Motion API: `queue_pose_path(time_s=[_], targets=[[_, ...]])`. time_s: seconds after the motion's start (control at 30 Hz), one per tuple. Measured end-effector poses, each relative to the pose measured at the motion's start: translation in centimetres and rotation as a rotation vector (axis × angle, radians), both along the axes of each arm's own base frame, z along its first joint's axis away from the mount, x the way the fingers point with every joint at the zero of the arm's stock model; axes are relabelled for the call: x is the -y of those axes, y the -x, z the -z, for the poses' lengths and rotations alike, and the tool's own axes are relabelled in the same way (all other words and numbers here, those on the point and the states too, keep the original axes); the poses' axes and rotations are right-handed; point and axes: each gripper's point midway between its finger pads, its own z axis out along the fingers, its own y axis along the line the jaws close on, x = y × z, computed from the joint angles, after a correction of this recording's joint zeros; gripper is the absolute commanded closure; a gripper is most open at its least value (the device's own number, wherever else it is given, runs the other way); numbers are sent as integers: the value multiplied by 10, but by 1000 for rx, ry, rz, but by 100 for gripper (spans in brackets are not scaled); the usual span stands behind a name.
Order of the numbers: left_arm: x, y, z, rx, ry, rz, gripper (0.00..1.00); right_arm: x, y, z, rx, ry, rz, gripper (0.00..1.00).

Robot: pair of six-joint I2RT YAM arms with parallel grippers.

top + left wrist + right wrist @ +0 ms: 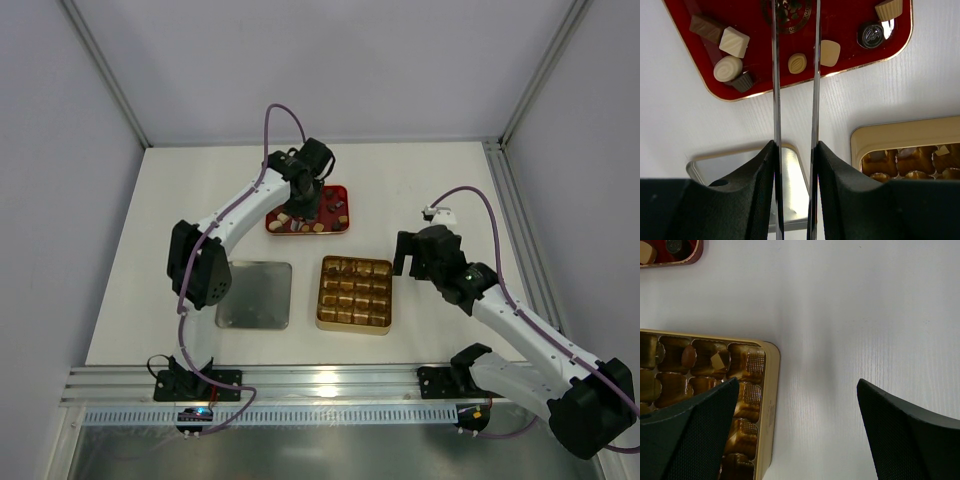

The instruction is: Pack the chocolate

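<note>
Illumination is bright, even and overhead: the white tabletop (430, 180) reads near-saturated, and the shadows on it are faint and soft-edged. Specular glare appears on the flat metal lid (790, 170), in the cells of the gold tin (771, 390), and on the red tray (850, 30) beside one dark chocolate (871, 34). In both wrist views the black fingers (740, 200) nearest the lens are reasonably sharp, while the overhead view is rather soft.

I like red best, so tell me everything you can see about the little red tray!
The red tray is a shiny rectangle with rounded corners, a gold rim and a dark round badge in the middle. It lies flat on the white table, behind the gold tin, holding cream, tan and dark chocolates. The left tool hangs above it.
</note>
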Motion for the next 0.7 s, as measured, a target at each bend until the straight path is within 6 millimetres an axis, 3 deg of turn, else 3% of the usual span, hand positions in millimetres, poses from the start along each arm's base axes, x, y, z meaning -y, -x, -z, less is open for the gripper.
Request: queue_pose_path(time_s=[0.7], targets=[[-3, 6, -12, 2, 10, 4, 63, -1, 2, 3, -9, -4, -3, 0]])
